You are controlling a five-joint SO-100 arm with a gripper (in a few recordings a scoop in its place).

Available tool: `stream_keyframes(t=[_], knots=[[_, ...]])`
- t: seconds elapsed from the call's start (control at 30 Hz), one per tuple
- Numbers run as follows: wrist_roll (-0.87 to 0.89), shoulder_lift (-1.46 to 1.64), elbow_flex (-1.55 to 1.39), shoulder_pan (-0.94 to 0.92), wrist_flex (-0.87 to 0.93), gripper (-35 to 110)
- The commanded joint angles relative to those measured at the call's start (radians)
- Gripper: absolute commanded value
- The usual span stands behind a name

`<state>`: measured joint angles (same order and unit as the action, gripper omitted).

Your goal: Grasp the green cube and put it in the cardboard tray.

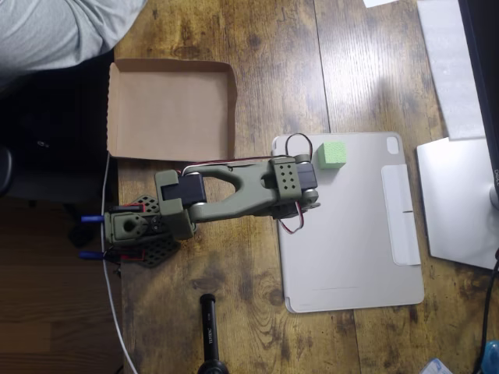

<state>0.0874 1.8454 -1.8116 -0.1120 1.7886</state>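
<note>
Sitting matte, bright green cube on grey tablet cover, just beside gripper, whose jaw state I cannot tell; cardboard tray well apart.

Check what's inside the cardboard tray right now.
Nothing shows inside the cardboard tray: its floor is bare brown cardboard across the overhead view. The green cube sits on the grey tablet cover, beside the arm's head; nothing covers the tray.
</note>
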Motion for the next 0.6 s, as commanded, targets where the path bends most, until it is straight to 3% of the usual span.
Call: stream_keyframes(t=[0.0,0.57], knots=[[-0.123,0.041,-0.054,0.117,-0.044,0],[-0.126,0.014,-0.02,0.095,-0.04,0]])
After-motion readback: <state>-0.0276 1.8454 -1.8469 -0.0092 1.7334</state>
